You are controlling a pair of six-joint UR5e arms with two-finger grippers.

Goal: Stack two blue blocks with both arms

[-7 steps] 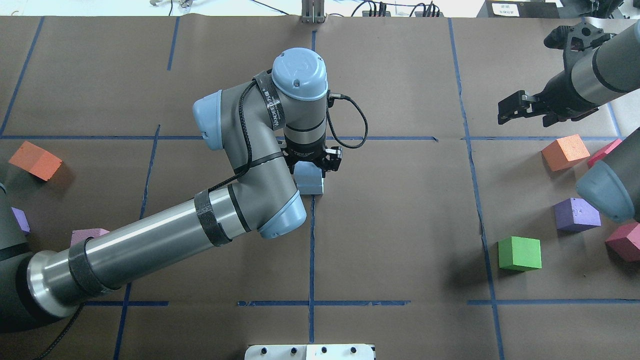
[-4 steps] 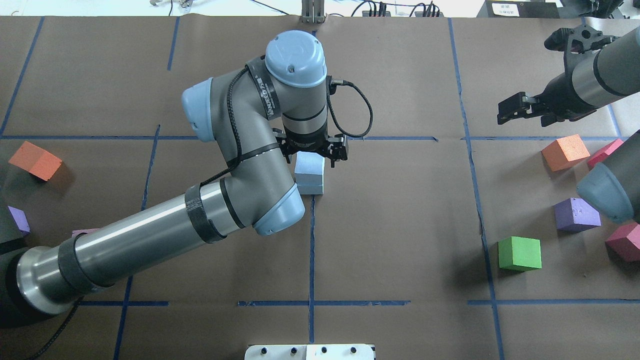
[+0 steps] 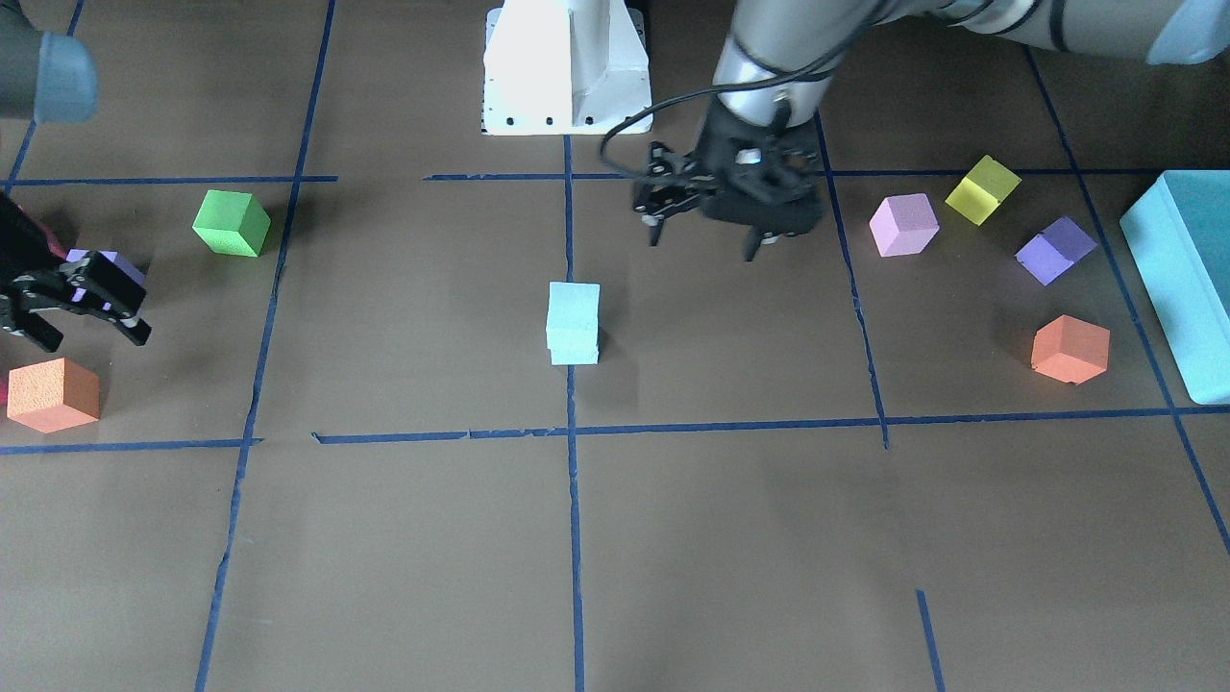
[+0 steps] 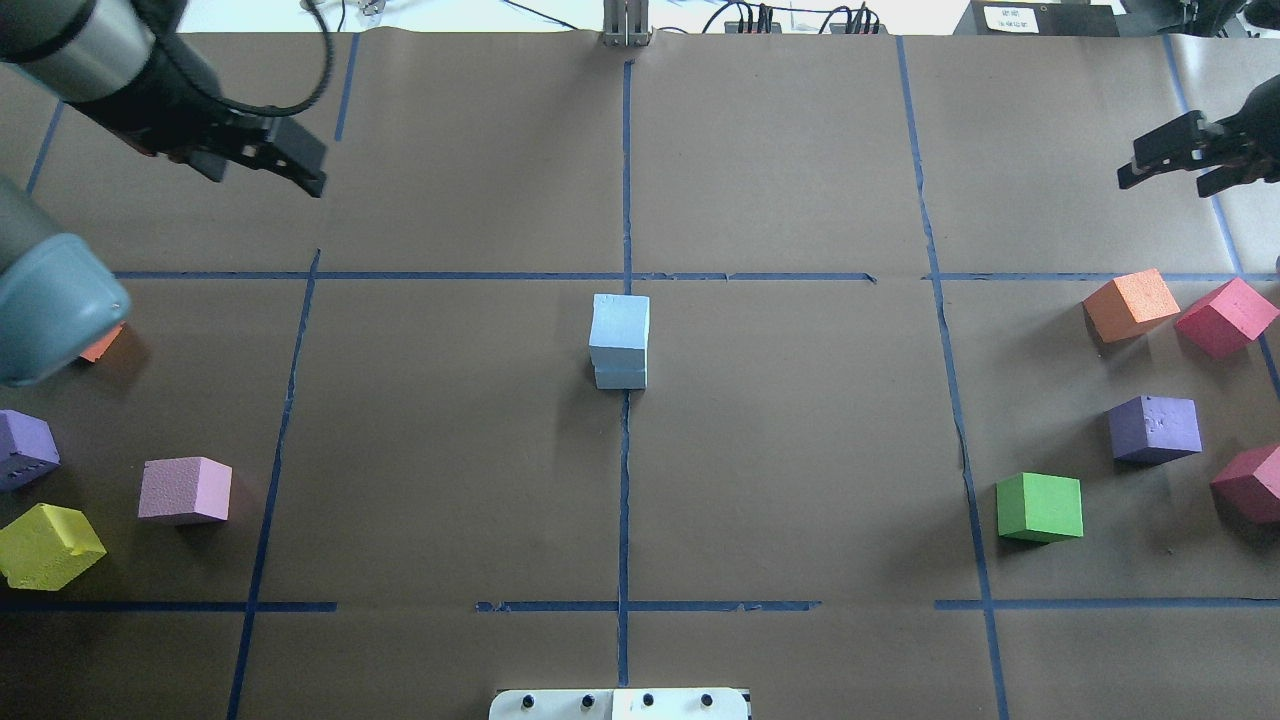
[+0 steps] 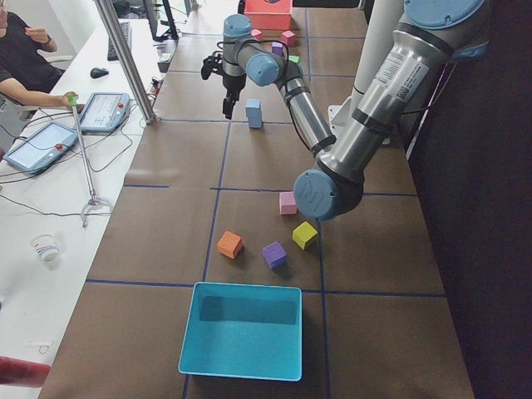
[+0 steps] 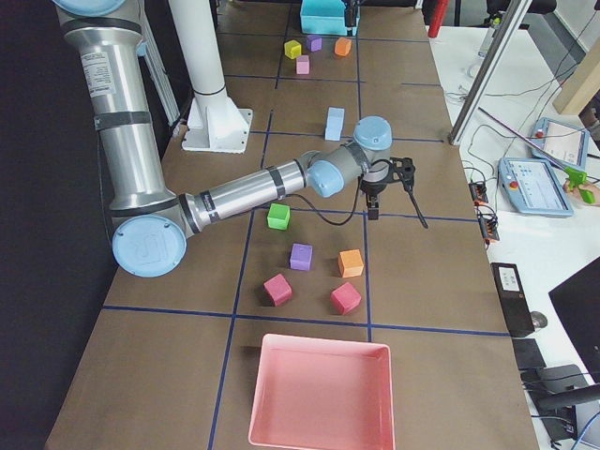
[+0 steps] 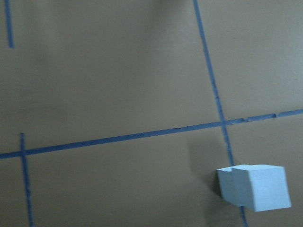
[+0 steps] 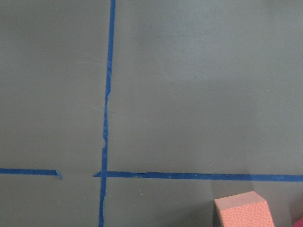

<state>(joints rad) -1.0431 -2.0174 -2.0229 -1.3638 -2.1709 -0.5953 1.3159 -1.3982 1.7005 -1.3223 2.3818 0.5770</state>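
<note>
The two blue blocks [image 4: 620,340] stand stacked on the table's middle line, the top one shifted slightly off the lower one. The stack also shows in the front view [image 3: 574,322], the left wrist view [image 7: 253,187] and both side views [image 5: 253,112] [image 6: 334,122]. My left gripper [image 4: 300,165] is open and empty, raised well above the table and away from the stack; in the front view [image 3: 703,242] its fingers stand apart. My right gripper [image 4: 1150,165] is open and empty at the far right, above an orange cube [image 4: 1130,303].
On the right lie green [image 4: 1040,507], purple [image 4: 1153,428] and two red cubes [image 4: 1225,317]. On the left lie pink [image 4: 185,490], yellow [image 4: 48,545] and purple [image 4: 25,450] cubes. A teal box [image 3: 1177,279] and a pink tray [image 6: 319,394] sit at the table's ends.
My left gripper has lifted off the stack and swung away to the far left. The top blue block stays on the lower one. My right gripper has moved further right.
</note>
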